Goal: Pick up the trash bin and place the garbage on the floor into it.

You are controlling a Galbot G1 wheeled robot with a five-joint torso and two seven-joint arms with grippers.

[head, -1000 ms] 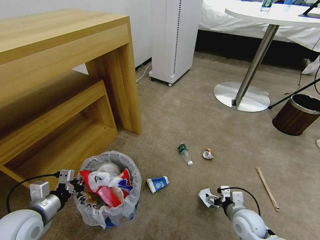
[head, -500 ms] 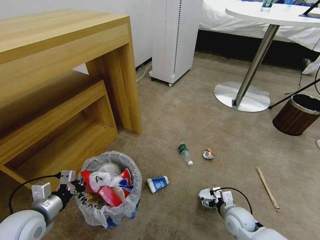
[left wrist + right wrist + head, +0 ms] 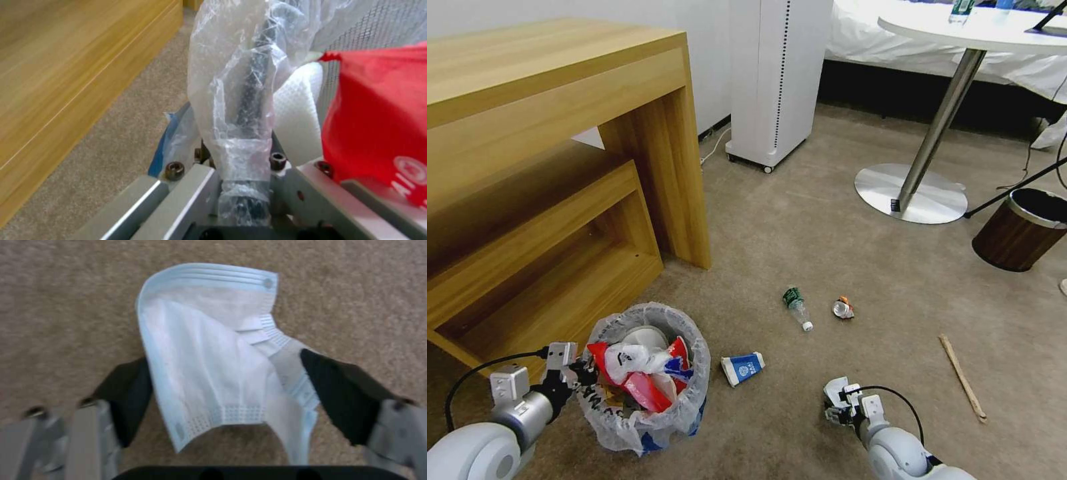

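The trash bin point(image 3: 647, 400), lined with a crinkly white bag and stuffed with red and white litter, stands on the carpet at lower left. My left gripper point(image 3: 584, 370) is shut on its near rim; in the left wrist view the bag-wrapped rim point(image 3: 249, 100) runs between the fingers point(image 3: 195, 186). My right gripper point(image 3: 835, 405) is low over the floor at bottom centre, open, its black pads point(image 3: 342, 390) either side of a white face mask point(image 3: 209, 350). Other garbage lies beyond: a blue-white cup point(image 3: 742, 367), a green-label bottle point(image 3: 796, 307), a crushed wrapper point(image 3: 843, 308) and a wooden stick point(image 3: 962, 377).
A wooden desk point(image 3: 560, 100) with a low shelf stands close to the bin on the left. A white appliance point(image 3: 774, 80) stands at the back. A round table's metal base point(image 3: 910, 193) and a brown wood-grain bin point(image 3: 1019, 229) are at the right.
My right arm has moved lower, keeping the gripper at the face mask. The left gripper and the bin have barely moved.
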